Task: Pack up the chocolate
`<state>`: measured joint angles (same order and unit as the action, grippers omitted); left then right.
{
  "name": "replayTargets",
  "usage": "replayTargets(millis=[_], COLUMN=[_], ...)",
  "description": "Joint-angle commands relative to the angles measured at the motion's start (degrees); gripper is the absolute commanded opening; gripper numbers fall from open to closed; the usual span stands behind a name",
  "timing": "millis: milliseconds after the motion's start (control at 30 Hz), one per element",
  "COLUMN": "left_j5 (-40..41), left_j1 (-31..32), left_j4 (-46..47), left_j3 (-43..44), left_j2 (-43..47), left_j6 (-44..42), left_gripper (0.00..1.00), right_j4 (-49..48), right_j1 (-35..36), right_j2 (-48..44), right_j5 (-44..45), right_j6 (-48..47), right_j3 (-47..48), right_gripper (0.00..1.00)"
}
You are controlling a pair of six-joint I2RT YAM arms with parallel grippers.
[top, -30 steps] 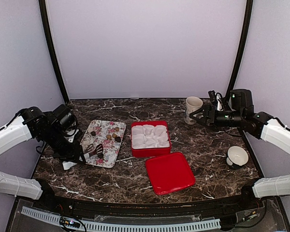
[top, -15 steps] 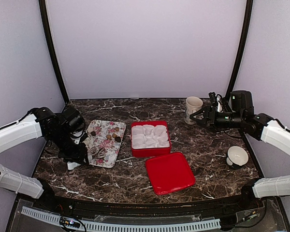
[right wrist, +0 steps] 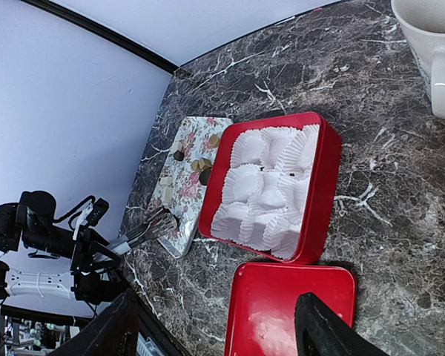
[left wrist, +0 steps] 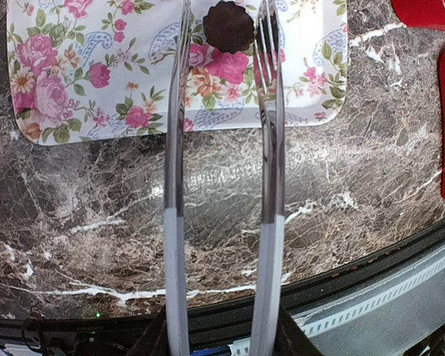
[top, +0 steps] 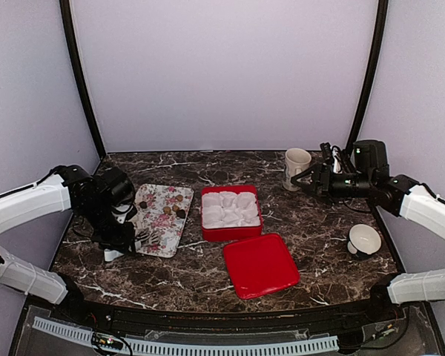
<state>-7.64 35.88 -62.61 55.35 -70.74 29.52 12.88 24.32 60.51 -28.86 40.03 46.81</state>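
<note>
- Fork-shaped fingers (left wrist: 269, 111) of the left gripper (left wrist: 224, 18) stand a bit apart, one on each side of a dark chocolate ball (left wrist: 228, 28). They are not squeezing it. It sits closer to one finger than the other.
- That ball lies on the flowery tray (left wrist: 74, 81), at its near end. More chocolate (top: 172, 207) lies farther up the tray.
- What could go wrong: the ball is round, so I think it may roll or pop out when the forks close, because one side will touch first.
- I think the fork tips might also scrape the tray and push it.
- Over by the mug (top: 297, 165), the right gripper (right wrist: 216, 300) is spread wide with nothing in it.
- Just beside the tray sits the red box (top: 230, 233) of white paper cups (top: 230, 208). Its wall must be lifted over. Nearer lies the red lid (top: 260, 265), out of that path.
</note>
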Motion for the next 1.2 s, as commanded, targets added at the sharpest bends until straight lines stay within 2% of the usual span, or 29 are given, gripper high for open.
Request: replayTargets(millis=[0,200,433,767,967,1167], left_j5=[1.06,1.71,3.15,-0.06,-2.44,-2.82], left_j1=[-0.11,-0.11,-0.11,-0.02,0.19,1.31], left_j4=[-0.12,-0.19,-2.07,-1.53,1.64,4.4], left_j3=[-0.22,0.14,4.51,18.46,25.47,31.21], left_j2=[-0.51,-0.63,0.26,-2.29,-7.0,-13.99], left_j6=[-1.58,-1.66,-2.1,-3.16,-3.82,-4.39], left_gripper=[0.37,0.35,0.27,0.24,0.23,0.22], right_j4=[-2.19,-1.84,-1.5,2.35,12.74,18.91], right_j1=[-0.24,-0.26,-0.26,-0.31,-0.28,-0.83], right_j2=[-0.22,-0.59,-0.41,0.93,4.07,4.8], right_j5=[0.24,0.44,0.49,1.03,9.99,18.68], right_j6=[0.41,0.33,0.24,-1.77,-4.22,-7.04], right_j3=[-0.57,-0.52,-0.23,1.77,7.36,11.19], right_gripper=[0.72,0.72,0.72,0.75,0.85,0.89])
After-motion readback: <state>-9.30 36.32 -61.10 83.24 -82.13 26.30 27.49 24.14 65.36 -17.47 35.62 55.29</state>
